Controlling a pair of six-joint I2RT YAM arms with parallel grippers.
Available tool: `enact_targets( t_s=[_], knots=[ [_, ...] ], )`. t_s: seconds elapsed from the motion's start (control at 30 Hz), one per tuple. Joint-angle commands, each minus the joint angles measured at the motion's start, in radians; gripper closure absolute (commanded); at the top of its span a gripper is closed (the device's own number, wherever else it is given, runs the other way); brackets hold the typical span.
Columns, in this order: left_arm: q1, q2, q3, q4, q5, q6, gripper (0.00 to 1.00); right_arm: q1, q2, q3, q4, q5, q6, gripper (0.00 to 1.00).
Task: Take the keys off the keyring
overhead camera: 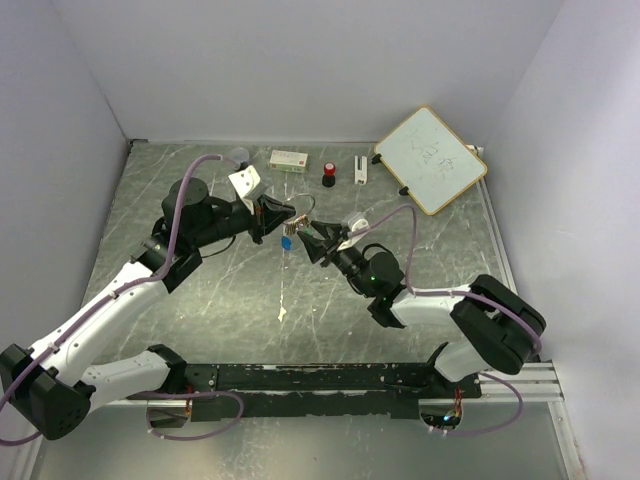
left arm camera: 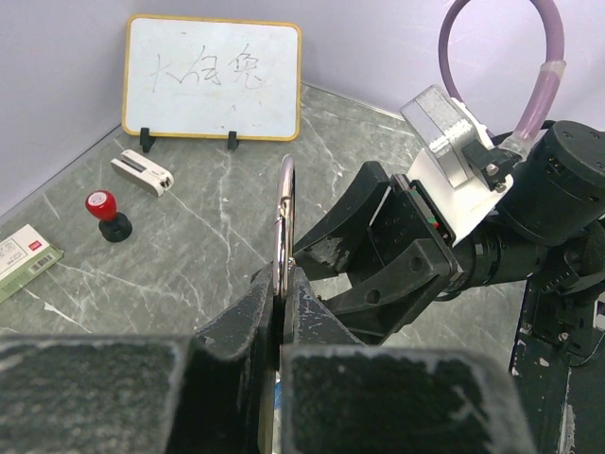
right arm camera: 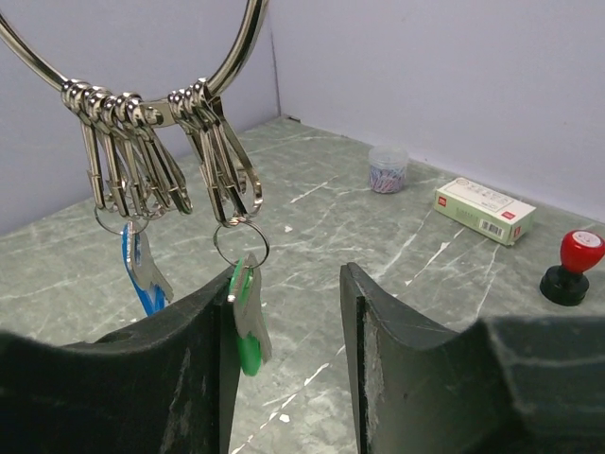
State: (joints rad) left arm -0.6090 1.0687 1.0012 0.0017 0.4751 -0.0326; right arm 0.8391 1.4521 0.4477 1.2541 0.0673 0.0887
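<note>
Top external shows the left gripper (overhead camera: 271, 218) raised over the middle of the table (overhead camera: 200, 300), meeting the right gripper (overhead camera: 318, 240) beside it. Left wrist shows its fingers pressed together on a big steel hoop (left arm camera: 285, 203), which stands upright and edge-on to that camera. Right wrist shows two bunches of snap clips (right arm camera: 132, 156) hanging from the hoop's lower arc. The blue key (right arm camera: 144, 279) hangs under the left bunch. To its right a thin wire keyring (right arm camera: 241, 244) hangs from the second bunch and carries the green key (right arm camera: 248, 350). The right gripper (right arm camera: 285, 274) sits below with its fingers spread apart and nothing held. The green key dangles right at the inner face of the left finger (right arm camera: 189, 378); whether they touch I cannot tell. Behind, on the table, stand a clip jar (right arm camera: 388, 168), a box (right arm camera: 484, 210) and a red knob (right arm camera: 572, 265).
</note>
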Motion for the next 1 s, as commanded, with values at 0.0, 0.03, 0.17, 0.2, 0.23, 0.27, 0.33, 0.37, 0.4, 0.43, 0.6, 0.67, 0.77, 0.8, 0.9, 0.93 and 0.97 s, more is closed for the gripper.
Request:
enact_targets(
  t_s=[0.0,0.03,0.17,0.2,0.23,0.27,0.33,0.37,0.4,0.43,0.6,0.67,0.77,0.8,0.9,0.93,0.97],
  knots=[
    [-0.011,-0.023,0.035,0.003,-0.018,0.000,0.93,0.002,0.013,0.028,0.035,0.009,-0.016,0.59],
    [-0.010,-0.025,0.033,0.006,-0.021,0.000,0.93,0.002,0.013,0.028,0.035,0.010,-0.018,0.61],
    [-0.012,-0.027,0.028,0.015,-0.029,-0.004,0.93,0.003,0.016,0.022,0.045,0.006,-0.022,0.67],
    [-0.012,-0.025,0.027,0.017,-0.031,-0.005,0.93,0.002,0.016,0.022,0.049,0.006,-0.021,0.71],
    [-0.011,-0.023,0.026,0.019,-0.033,-0.005,0.93,0.002,0.018,0.022,0.049,0.004,-0.022,0.75],
    [-0.012,-0.022,0.026,0.021,-0.037,-0.006,0.93,0.002,0.018,0.024,0.042,0.001,-0.023,0.77],
    [-0.011,-0.019,0.027,0.021,-0.042,-0.006,0.93,0.002,0.017,0.028,0.026,-0.002,-0.023,0.82],
    [-0.011,-0.018,0.026,0.023,-0.042,-0.006,0.93,0.003,0.015,0.028,0.020,-0.003,-0.023,0.85],
    [-0.012,-0.018,0.024,0.027,-0.043,-0.008,0.93,0.002,0.013,0.027,0.015,-0.003,-0.025,0.89],
    [-0.012,-0.019,0.022,0.031,-0.044,-0.007,0.93,0.002,0.011,0.024,0.009,-0.003,-0.024,0.92],
    [-0.012,-0.020,0.016,0.032,-0.107,-0.007,0.93,0.002,-0.023,0.022,-0.069,0.014,-0.017,1.00],
    [-0.012,-0.016,0.014,0.025,-0.144,-0.005,0.92,0.002,-0.057,0.028,-0.142,0.031,-0.015,1.00],
    [-0.012,-0.006,0.004,0.026,-0.209,0.001,0.87,0.002,-0.118,0.066,-0.329,0.081,-0.012,1.00],
    [-0.011,-0.002,-0.002,0.029,-0.232,0.002,0.85,0.002,-0.141,0.091,-0.411,0.099,-0.012,1.00],
    [-0.012,0.015,-0.016,0.030,-0.301,0.000,0.85,0.003,-0.196,0.228,-0.784,0.168,0.003,1.00],
    [-0.012,0.021,-0.021,0.030,-0.323,-0.001,0.84,0.005,-0.206,0.267,-0.880,0.203,0.007,1.00],
    [-0.012,0.028,-0.026,0.030,-0.339,0.000,0.83,0.005,-0.215,0.310,-0.978,0.228,0.010,1.00]
  ],
)
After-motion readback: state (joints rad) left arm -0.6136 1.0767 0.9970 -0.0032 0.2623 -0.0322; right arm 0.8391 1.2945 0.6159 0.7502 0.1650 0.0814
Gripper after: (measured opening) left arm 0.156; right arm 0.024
